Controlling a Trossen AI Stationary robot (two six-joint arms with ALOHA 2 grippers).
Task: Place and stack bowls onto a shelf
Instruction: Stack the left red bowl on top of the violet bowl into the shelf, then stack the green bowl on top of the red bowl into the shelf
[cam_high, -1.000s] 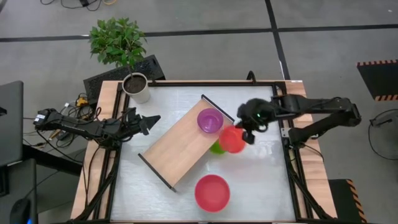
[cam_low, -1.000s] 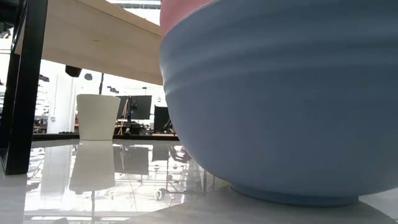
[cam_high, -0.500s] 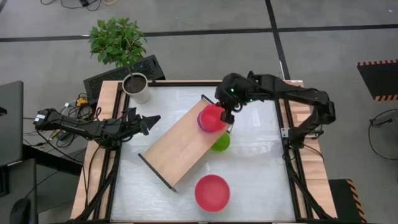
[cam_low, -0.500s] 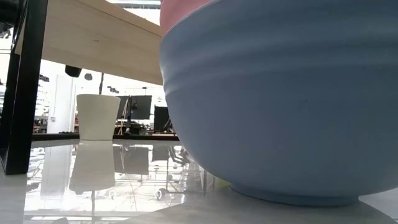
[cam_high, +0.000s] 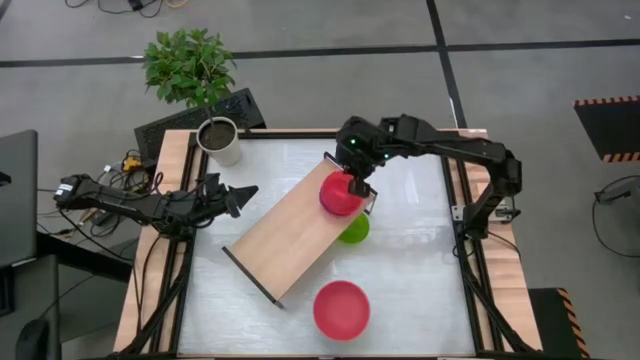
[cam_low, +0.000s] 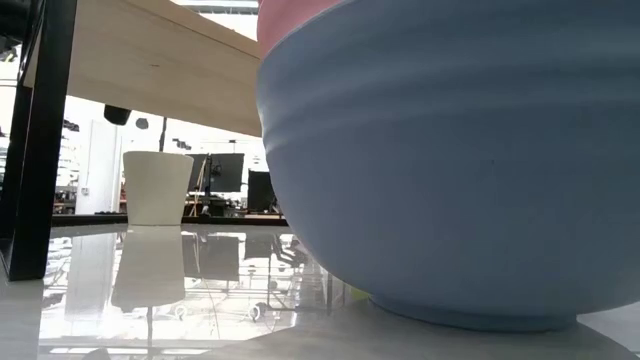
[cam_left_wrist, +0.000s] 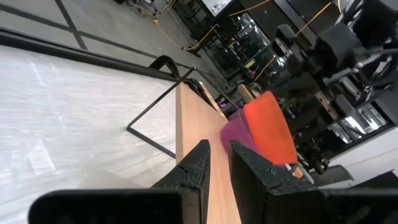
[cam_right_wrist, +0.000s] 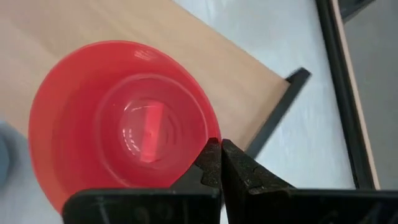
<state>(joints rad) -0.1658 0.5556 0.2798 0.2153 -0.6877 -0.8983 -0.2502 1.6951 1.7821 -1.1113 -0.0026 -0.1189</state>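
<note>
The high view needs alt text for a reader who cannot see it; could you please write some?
The right gripper holds a small red plastic bowl by its rim over the far end of the long light wooden shelf. A small yellow-green plastic bowl and a larger pink plastic bowl sit on the white table.

Two slim black jointed arms, the right arm (cam_high: 450, 150) with a green light near its wrist.

Bowls and shelf — one bowl going onto another

The light wooden shelf (cam_high: 297, 228) lies diagonally; at its far end a small red bowl (cam_high: 341, 193) tilts over a purple bowl (cam_left_wrist: 235, 133). A yellow-green bowl (cam_high: 353, 229) sits just beside the shelf — the larger red bowl (cam_high: 341, 309) lies apart.
</note>
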